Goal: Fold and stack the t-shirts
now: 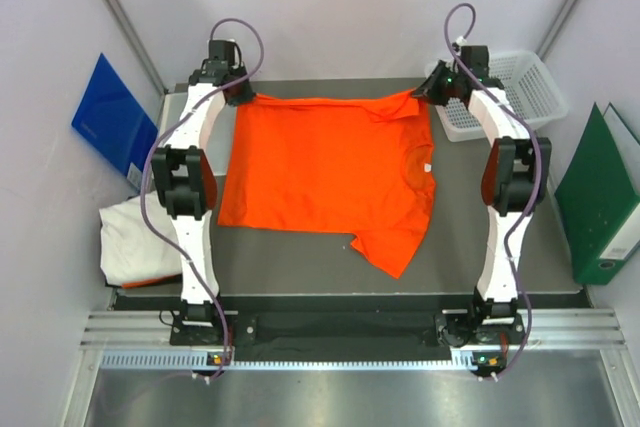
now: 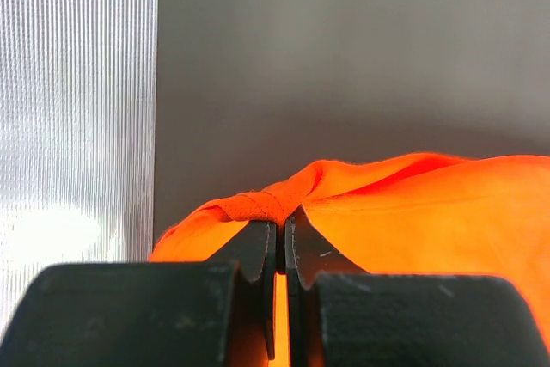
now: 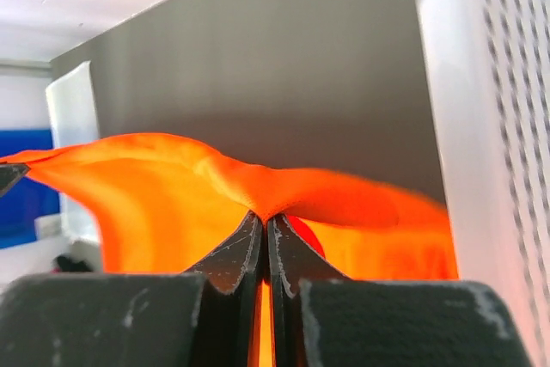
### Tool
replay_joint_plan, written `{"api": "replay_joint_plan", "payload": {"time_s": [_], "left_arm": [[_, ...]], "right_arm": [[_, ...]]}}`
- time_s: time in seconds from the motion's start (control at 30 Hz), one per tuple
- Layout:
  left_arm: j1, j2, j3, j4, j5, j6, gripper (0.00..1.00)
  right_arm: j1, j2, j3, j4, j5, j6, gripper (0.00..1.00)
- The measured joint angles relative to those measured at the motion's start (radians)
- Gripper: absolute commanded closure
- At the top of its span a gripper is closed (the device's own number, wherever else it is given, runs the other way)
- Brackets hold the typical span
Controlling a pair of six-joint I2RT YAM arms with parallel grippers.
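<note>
The left gripper's point(image 2: 279, 228) fingers were pressed together on a rolled fold of hem at the edge of the orange t-shirt point(image 1: 320, 167), with a thin line of orange showing in the slit between them. The right gripper point(image 3: 264, 217) was likewise clamped on a pinch of the same cloth, which rose into a small ridge just above its fingertips and draped away to either side.

In the overhead view the two grippers sat at the far corners of the garment, the left at the far-left corner and the right at the far-right one (close by the sleeve there). Between them the far edge ran nearly straight. The rest of the shirt lay spread flat on the grey table point(image 1: 300, 257), one sleeve pointing toward the near right, between the two arms.

The white t-shirt point(image 1: 130, 239) lay folded at the table's left edge, outside the left arm and well apart from the orange one. A white mesh basket point(image 1: 515, 87) stood at the far right corner, just beside the right gripper.
</note>
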Motion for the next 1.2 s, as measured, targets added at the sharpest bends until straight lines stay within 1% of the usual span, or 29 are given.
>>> {"api": "replay_joint_plan", "payload": {"time_s": [0.13,0.23,0.33,0.5,0.53,0.8,0.83,0.87,0.9,0.93,1.07,1.2], "left_arm": [[-0.001,-0.088,-0.095,-0.031,0.001,-0.003,1.00],[0.000,-0.163,-0.222,-0.068,-0.005,-0.012,1.00],[0.000,-0.183,-0.270,-0.095,-0.012,-0.015,1.00],[0.000,-0.188,-0.298,-0.159,-0.041,-0.022,1.00],[0.000,-0.188,-0.298,-0.172,-0.047,-0.023,1.00],[0.000,-0.188,-0.349,-0.195,-0.065,-0.028,1.00],[0.000,-0.188,-0.361,-0.197,-0.065,-0.029,0.59],[0.000,-0.188,-0.375,-0.199,-0.064,-0.029,0.32],[0.000,-0.188,-0.385,-0.203,-0.064,-0.028,0.14],[0.000,-0.188,-0.394,-0.210,-0.069,-0.028,0.01],[0.000,-0.188,-0.423,-0.236,-0.127,-0.050,0.01],[0.000,-0.192,-0.451,-0.241,-0.175,-0.055,0.01]], "right_arm": [[-0.031,-0.080,-0.099,-0.041,-0.062,0.026,1.00],[-0.054,-0.161,-0.212,-0.074,-0.130,0.052,1.00],[-0.065,-0.207,-0.278,-0.115,-0.184,0.061,1.00],[-0.065,-0.232,-0.318,-0.232,-0.233,0.018,1.00],[-0.065,-0.233,-0.321,-0.276,-0.237,-0.006,1.00],[-0.065,-0.250,-0.324,-0.556,-0.212,-0.173,1.00],[-0.065,-0.265,-0.338,-0.572,-0.203,-0.192,1.00],[-0.065,-0.284,-0.357,-0.588,-0.195,-0.206,1.00],[-0.065,-0.307,-0.384,-0.601,-0.189,-0.218,1.00],[-0.065,-0.331,-0.415,-0.610,-0.183,-0.229,1.00],[-0.065,-0.415,-0.569,-0.631,-0.158,-0.259,1.00],[-0.065,-0.452,-0.708,-0.645,-0.142,-0.276,1.00]]}}
